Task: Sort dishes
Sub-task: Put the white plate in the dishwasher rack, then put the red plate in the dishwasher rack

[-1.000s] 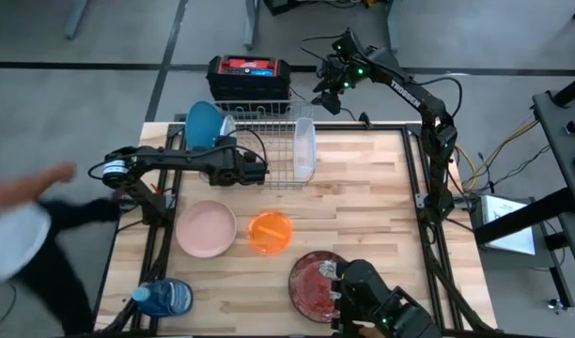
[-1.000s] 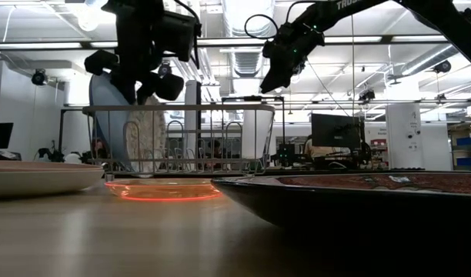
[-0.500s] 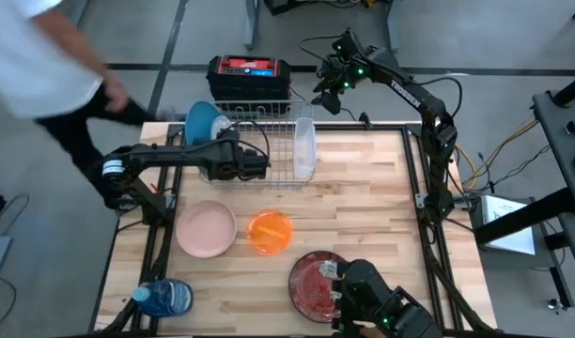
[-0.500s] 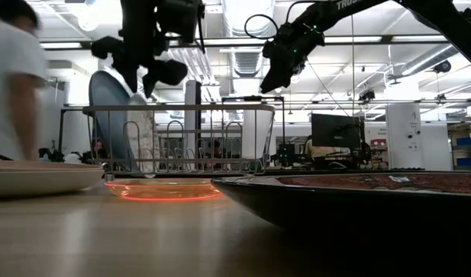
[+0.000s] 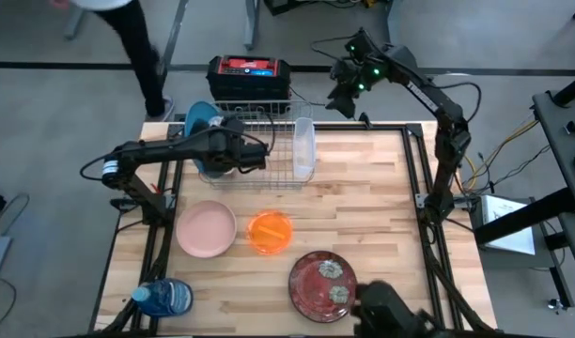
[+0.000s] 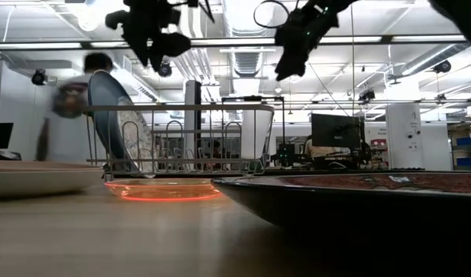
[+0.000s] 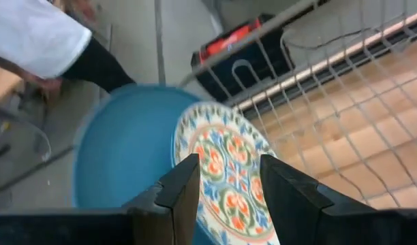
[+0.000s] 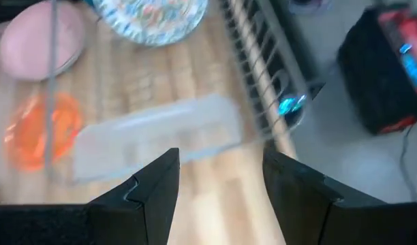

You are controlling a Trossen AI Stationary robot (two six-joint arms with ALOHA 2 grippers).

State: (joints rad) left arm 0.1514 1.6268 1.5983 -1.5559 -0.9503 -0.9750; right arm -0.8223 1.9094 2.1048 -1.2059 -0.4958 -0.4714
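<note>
The left gripper (image 7: 225, 187), fingers now parted, has let go of the glossy ornate patterned plate (image 7: 225, 173), seemingly leaning on the smooth blue plate (image 7: 123, 156) in the wire rack (image 5: 264, 141); the right gripper (image 8: 219, 177) hovers wide.

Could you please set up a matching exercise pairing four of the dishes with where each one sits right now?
Things:
1. large blue plate
2. pink dish
3. orange bowl
4. dark red patterned plate

Places:
A. flat on the table, nearest its front edge
B. standing on edge at the left end of the wire rack
C. flat on the table, left of the orange one
D. flat on the table, in front of the rack

Pairs: 1-B, 2-C, 3-D, 4-A
</note>
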